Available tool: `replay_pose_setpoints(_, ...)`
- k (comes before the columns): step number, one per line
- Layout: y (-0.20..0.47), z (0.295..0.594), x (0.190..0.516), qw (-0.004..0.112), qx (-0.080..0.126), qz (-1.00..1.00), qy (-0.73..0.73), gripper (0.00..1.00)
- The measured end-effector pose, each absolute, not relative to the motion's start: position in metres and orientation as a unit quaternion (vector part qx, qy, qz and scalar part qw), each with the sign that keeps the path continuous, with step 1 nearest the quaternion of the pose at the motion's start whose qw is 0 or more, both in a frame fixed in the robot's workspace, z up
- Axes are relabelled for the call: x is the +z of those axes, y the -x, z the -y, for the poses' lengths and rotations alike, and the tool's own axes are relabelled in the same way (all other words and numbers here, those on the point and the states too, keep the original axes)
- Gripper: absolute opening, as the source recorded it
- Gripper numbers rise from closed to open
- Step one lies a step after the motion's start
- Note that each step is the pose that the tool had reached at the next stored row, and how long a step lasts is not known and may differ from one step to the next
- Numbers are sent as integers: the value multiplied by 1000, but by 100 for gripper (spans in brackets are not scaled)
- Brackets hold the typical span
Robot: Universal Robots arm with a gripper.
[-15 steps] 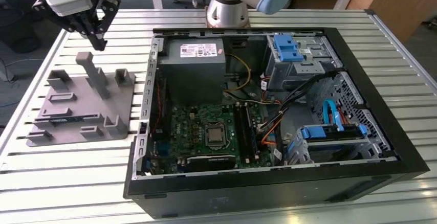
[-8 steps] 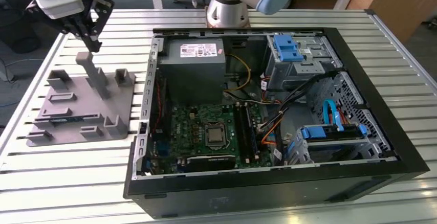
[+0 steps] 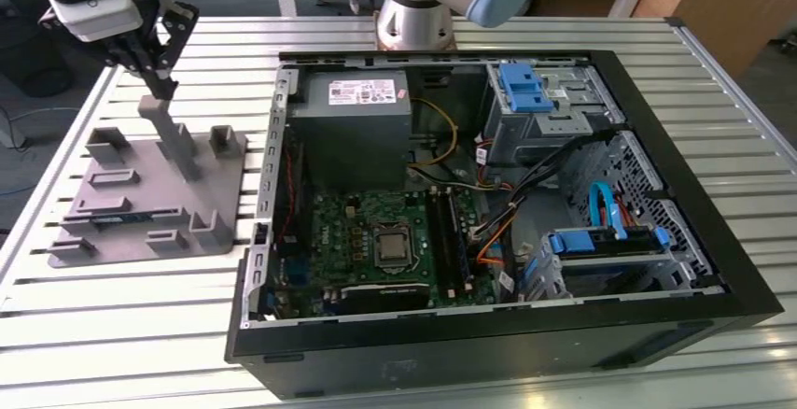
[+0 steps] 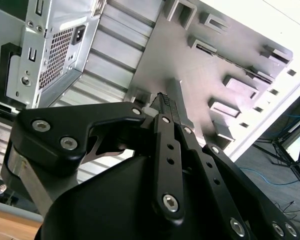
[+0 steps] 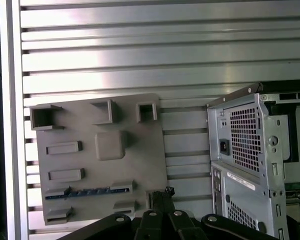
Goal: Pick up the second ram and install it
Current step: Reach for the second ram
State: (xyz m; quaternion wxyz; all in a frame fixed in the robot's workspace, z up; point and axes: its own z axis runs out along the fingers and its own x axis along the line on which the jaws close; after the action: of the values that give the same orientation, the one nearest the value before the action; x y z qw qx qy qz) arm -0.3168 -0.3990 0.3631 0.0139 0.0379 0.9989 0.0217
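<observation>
A: Slatted metal table, what sits there?
B: Grey moulded tray; the thin blue-green second ram stands on edge in one slot. Black end effector hovers above, fingers pressed together.

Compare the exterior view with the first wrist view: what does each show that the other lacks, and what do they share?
Exterior view: the open inside of the case, with the green motherboard, the blue drive brackets, and the arm's base behind the case. First wrist view: the case's rear panel, with its vent grille and power socket. Both: the grey holder on the slatted table beside the case, the ram stick resting on it, and the gripper above the holder.
</observation>
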Motion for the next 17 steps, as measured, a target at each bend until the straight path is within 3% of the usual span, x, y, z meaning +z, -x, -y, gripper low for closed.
replay_pose_setpoints(17, 334, 399, 353, 14, 22, -999, -38, 10)
